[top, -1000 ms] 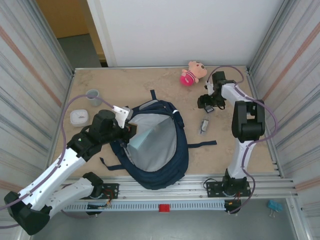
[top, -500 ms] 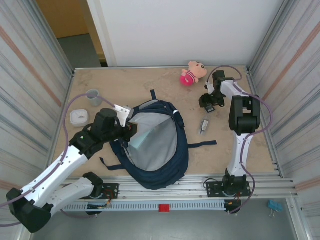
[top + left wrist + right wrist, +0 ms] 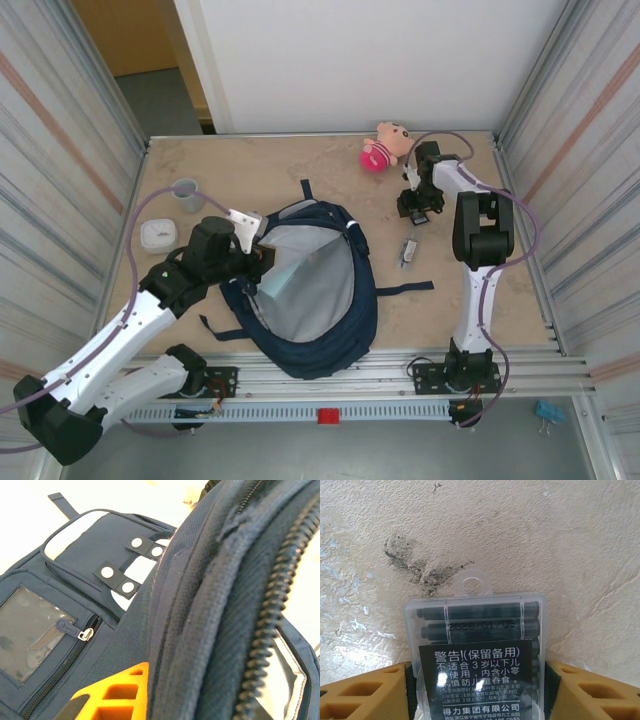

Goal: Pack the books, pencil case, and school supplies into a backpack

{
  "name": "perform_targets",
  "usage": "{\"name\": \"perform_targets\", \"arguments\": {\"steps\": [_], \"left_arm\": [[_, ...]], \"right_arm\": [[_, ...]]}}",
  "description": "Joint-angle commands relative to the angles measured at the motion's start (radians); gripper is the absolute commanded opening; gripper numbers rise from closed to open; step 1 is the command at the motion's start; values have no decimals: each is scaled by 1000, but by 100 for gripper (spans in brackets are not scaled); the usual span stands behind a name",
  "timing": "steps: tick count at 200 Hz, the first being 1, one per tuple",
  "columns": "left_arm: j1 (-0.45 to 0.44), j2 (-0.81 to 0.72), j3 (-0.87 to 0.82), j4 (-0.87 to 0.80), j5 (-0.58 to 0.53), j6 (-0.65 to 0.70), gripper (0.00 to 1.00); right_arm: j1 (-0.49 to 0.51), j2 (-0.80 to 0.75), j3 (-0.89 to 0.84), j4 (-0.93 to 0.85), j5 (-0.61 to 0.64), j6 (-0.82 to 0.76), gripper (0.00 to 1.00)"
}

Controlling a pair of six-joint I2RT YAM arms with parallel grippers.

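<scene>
The backpack gapes near centre on grey lining, its left rim pinched by the left gripper. Far right, the right gripper straddles a clear box of dark cartridges (the wrist view shows its label); whether the fingers press it, I cannot tell.

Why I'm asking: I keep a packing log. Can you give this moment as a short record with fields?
backpack: open on the table, grey lining showing
left gripper: shut on the backpack's opening edge
right gripper: fingers on either side of the clear cartridge box, which lies on the table; grip unclear
not packed: small silvery piece, right of the backpack
other items: plush toy, grey cup, white box
</scene>
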Motion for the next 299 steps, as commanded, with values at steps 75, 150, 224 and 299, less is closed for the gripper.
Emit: {"name": "perform_targets", "arguments": {"steps": [75, 150, 224, 299], "left_arm": [[14, -13, 37, 104, 11, -43, 0], [-2, 12, 22, 191, -34, -94, 0], [-4, 29, 19, 229, -20, -107, 0], [-11, 34, 33, 230, -4, -100, 0]], "right_arm": [[109, -495, -309, -53, -176, 111, 58], [334, -873, -500, -123, -465, 504, 55], [586, -1015, -689, 183, -457, 998, 59], [617, -870, -663, 358, -505, 1060, 85]]}}
